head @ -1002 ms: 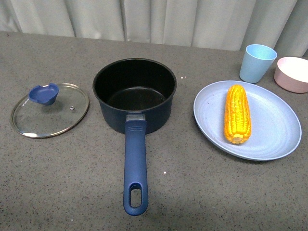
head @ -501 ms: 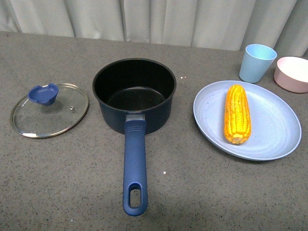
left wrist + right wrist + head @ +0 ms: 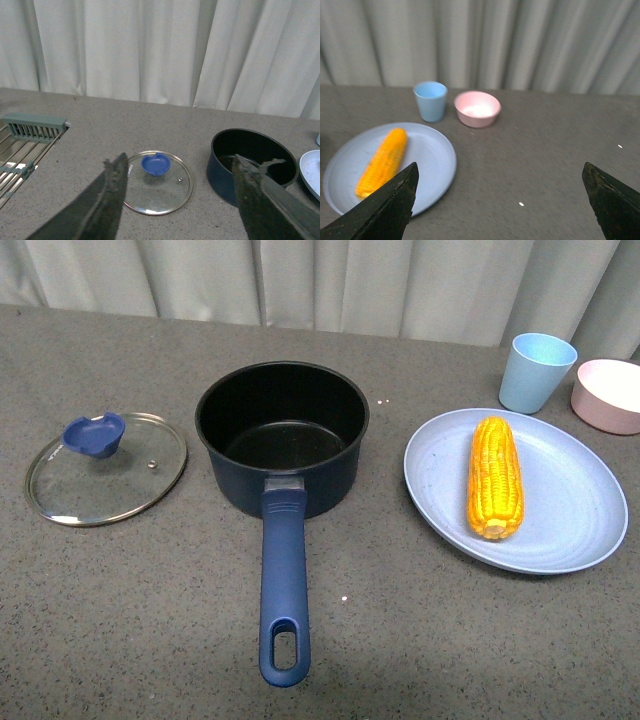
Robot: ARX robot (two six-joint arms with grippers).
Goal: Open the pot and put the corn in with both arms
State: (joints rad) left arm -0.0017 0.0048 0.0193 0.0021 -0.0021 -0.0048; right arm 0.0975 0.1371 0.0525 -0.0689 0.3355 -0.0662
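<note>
Lid (image 3: 106, 468) is off and lies flat, left of the pot (image 3: 282, 435), which stands open and empty. So it's the corn step. The corn (image 3: 495, 477) lies on the blue plate (image 3: 580, 510), right of the pot. Left gripper (image 3: 180, 161) hangs about half open, holding nothing. Right gripper (image 3: 500, 170) is spread wide, also empty, and I'd say it must drop onto the cob next. Neither arm shows from the front, and the wrist views catch only the finger ends.
</note>
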